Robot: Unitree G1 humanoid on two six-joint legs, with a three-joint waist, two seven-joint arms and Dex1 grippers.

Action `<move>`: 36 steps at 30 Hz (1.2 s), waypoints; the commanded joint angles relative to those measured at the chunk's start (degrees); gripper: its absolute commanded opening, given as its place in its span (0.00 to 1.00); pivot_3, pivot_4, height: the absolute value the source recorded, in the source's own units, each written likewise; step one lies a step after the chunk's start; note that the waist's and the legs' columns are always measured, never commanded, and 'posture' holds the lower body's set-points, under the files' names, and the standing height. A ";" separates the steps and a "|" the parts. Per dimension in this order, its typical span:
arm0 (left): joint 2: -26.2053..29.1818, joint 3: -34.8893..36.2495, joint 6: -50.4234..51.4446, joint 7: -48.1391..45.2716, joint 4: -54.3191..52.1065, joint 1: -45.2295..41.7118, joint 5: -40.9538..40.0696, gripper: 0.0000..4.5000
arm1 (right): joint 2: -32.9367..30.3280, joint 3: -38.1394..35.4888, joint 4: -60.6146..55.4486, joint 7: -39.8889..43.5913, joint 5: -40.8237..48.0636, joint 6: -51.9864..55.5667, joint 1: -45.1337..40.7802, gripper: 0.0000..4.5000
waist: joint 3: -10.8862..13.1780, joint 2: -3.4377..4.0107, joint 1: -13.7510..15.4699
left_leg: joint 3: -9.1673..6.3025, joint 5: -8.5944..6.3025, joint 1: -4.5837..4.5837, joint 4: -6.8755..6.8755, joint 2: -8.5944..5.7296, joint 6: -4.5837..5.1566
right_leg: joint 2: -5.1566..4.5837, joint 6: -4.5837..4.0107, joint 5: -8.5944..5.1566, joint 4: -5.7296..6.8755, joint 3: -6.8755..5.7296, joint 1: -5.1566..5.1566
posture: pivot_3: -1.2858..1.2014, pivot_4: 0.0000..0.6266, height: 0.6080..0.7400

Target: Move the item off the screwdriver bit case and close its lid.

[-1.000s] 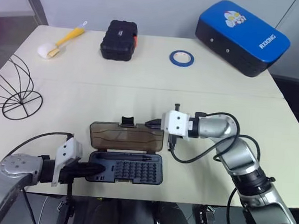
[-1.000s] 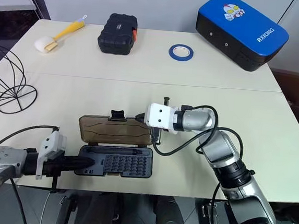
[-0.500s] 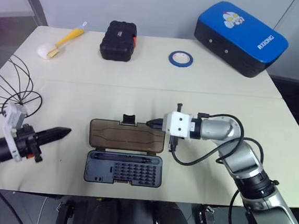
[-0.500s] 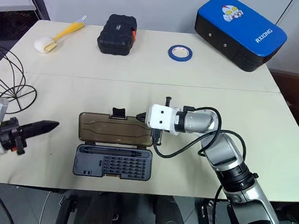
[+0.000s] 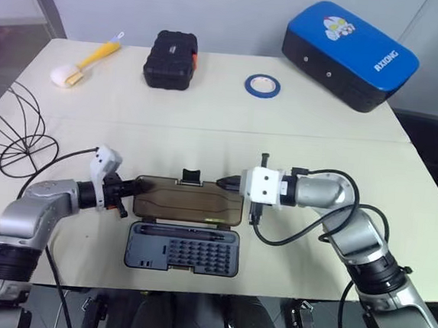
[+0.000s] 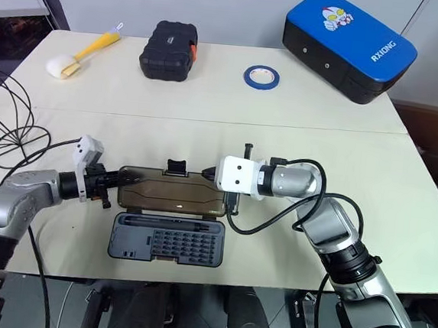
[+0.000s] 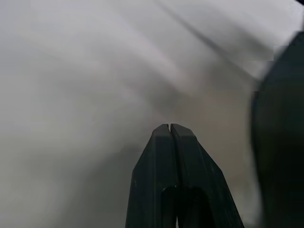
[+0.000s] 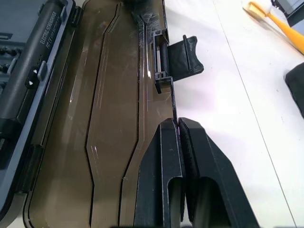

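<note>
Screwdriver bit case (image 5: 183, 247) has no item on it, lid (image 5: 189, 203) open flat; left gripper (image 5: 128, 188) at lid's 9 o'clock, right gripper (image 5: 225, 183) at 3 o'clock, both pinched shut, empty; closing remains.

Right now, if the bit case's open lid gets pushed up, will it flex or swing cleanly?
The lid looks ribbed and moulded, so it probably swings stiffly. It looks thin and glossy: likely light, and apt to slip off the right tool.
</note>
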 commanded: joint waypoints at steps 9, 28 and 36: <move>0.29 1.19 2.14 -2.97 -3.43 -1.64 -2.68 0.00 | -1.54 -2.79 -5.50 1.25 3.58 5.34 0.54 0.67 | 0.00 0.00 0.04 | -0.01 0.00 0.00 0.00 0.00 0.00 | 0.00 0.00 0.00 0.00 0.00 0.00 | 0.52 0.24 0.98; 13.53 -9.32 -6.58 -20.14 -12.96 4.97 5.46 0.00 | -13.11 -19.05 -33.40 -3.41 48.56 44.22 17.63 0.49 | 0.04 0.00 0.04 | -0.11 -0.03 0.12 -0.12 0.02 0.06 | 0.01 -0.52 -0.39 -0.11 -0.02 0.09 | 0.52 0.24 0.98; 2.40 -16.06 -12.44 -20.46 8.47 -17.94 13.75 0.00 | -11.48 8.08 -36.93 -11.50 27.67 37.09 17.31 0.01 | -0.03 -0.12 1.08 | -0.09 -0.03 -0.04 0.05 -0.04 0.07 | 0.08 -0.41 -0.42 -0.12 0.08 0.05 | 0.52 0.24 0.98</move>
